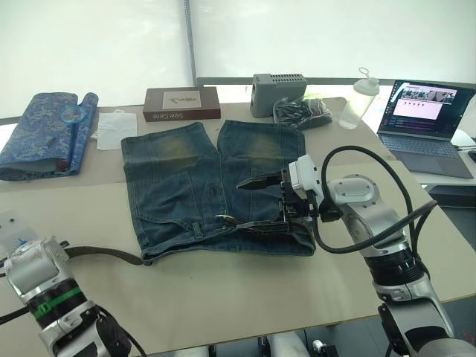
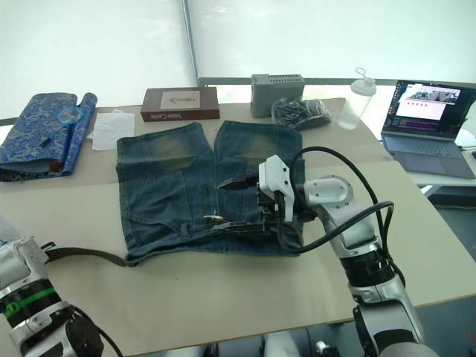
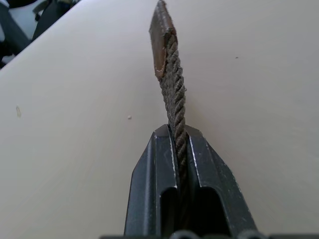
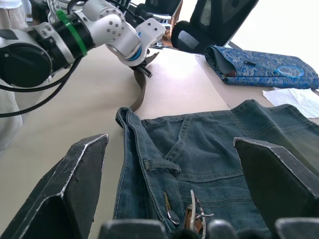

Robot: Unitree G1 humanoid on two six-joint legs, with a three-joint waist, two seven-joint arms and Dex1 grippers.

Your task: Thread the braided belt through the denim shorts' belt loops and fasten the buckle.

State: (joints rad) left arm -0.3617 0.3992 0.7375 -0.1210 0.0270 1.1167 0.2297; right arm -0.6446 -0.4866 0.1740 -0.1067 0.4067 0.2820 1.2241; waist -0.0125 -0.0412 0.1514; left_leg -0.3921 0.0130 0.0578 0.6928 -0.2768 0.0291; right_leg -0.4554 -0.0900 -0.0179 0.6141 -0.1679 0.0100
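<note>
The denim shorts (image 1: 212, 190) lie flat mid-surface, the braided belt (image 1: 104, 254) trailing from the waistband's left end to the left gripper (image 3: 178, 149), which pinches its tip. The right gripper (image 1: 260, 202) hovers spread over the buckle (image 1: 225, 218). A hard pull could drag the shorts. The brown box's (image 1: 181, 103) label is readable.

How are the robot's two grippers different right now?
The left gripper is shut on the braided belt, while the right gripper is open and holds nothing. The left gripper sits off to the side of the denim shorts, while the right gripper hovers over their waistband. Both have two black fingers.
</note>
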